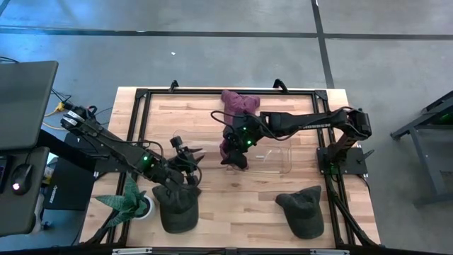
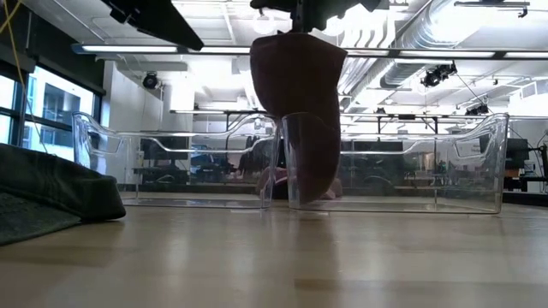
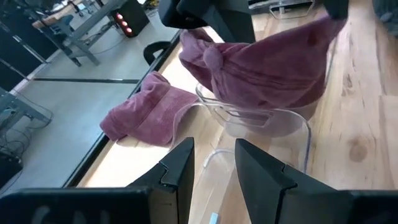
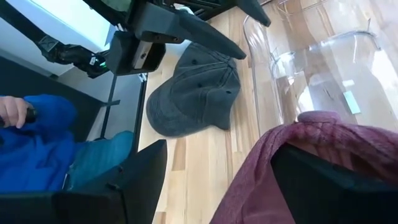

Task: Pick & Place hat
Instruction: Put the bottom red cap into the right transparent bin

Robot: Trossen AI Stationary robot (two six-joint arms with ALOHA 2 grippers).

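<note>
My right gripper hangs over the middle of the table with a maroon hat dangling from it. Its fingers stand wide apart in the right wrist view. The hat's lower end hangs at the wall of a clear plastic bin. A second maroon hat lies on the table near the far edge. Two dark grey caps lie near the near edge, one on the left and one on the right. My left gripper is slightly open and touches nothing. It hovers left of the bin and points toward the hanging hat. My right gripper carries the maroon hat on one finger only: the cloth is draped over that finger, which sits inside it. The other finger stands apart with bare table showing between. The hat hangs slack below the gripper, pointing down from above.
A second clear bin stands left of the first. A potted green plant sits at the near left corner. A black frame runs around the table. A person in blue sits beyond the table. Bare wood lies between the two grey caps.
</note>
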